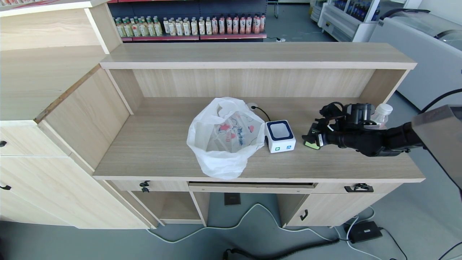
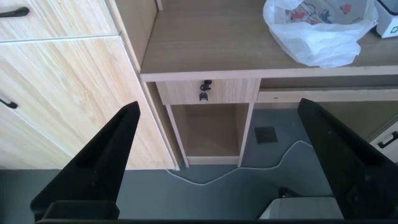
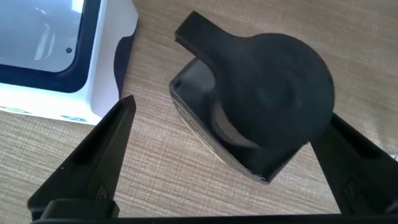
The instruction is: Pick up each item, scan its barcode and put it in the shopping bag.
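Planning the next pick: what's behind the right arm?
An upright clear bottle with a white cap. The right arm covers its lower part and anything else low there.

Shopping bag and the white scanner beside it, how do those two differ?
The shopping bag is soft, crumpled, see-through plastic with red and blue print; the scanner is a rigid white box with a dark-rimmed window on top. The bag is larger and reaches the front edge of the counter; the scanner sits further back. A black cable runs to the scanner, none to the bag. Both are mostly white and stand side by side on the counter.
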### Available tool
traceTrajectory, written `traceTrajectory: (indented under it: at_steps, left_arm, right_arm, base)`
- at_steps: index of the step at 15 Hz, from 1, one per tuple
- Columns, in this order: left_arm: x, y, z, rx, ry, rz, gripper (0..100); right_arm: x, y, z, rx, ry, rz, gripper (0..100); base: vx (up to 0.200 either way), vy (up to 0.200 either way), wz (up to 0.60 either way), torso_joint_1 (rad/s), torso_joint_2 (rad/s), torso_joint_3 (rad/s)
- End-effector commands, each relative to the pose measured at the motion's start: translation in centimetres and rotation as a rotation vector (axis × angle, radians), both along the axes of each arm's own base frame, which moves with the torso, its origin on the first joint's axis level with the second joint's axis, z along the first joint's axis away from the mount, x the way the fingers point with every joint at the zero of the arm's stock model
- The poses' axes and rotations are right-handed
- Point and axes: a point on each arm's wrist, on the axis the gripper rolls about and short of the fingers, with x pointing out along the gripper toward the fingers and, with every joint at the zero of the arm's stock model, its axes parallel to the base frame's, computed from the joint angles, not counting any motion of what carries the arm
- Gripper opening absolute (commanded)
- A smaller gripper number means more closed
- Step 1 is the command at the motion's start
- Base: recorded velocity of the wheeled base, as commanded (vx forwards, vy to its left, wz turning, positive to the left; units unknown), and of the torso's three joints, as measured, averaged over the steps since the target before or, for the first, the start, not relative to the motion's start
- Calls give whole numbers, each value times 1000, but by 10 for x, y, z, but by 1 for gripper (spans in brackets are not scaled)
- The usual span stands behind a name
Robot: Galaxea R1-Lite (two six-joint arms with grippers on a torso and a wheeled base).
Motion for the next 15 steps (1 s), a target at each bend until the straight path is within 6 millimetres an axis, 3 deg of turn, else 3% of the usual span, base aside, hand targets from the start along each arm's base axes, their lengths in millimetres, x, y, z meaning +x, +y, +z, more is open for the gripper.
traceTrajectory:
  at_steps: [1,6,7,12,13,15]
  left_arm:
    - [0,0,0,0,-1,0,100]
    - [0,0,0,0,-1,0,100]
    - [0,0,0,0,-1,0,100]
    - [0,0,0,0,-1,0,100]
    - [0,0,0,0,-1,0,100]
    - [0,0,0,0,-1,0,100]
  right_arm:
    - [3,4,-8,10,2,32,100]
    - [11,9,-13,22,-25,76,100]
    - [14,10,-14,20,-32,79,0]
    - [13,16,-4,15,-56,90,0]
    - [10,16,5,12,-72,90,0]
    - [-11,10,42,-17,-138,92,0]
  base:
    - [0,0,0,0,0,0]
    - [0,0,0,0,0,0]
    - [0,0,0,0,0,0]
    - [0,0,0,0,0,0]
    - [0,0,0,0,0,0]
    - [0,0,0,0,0,0]
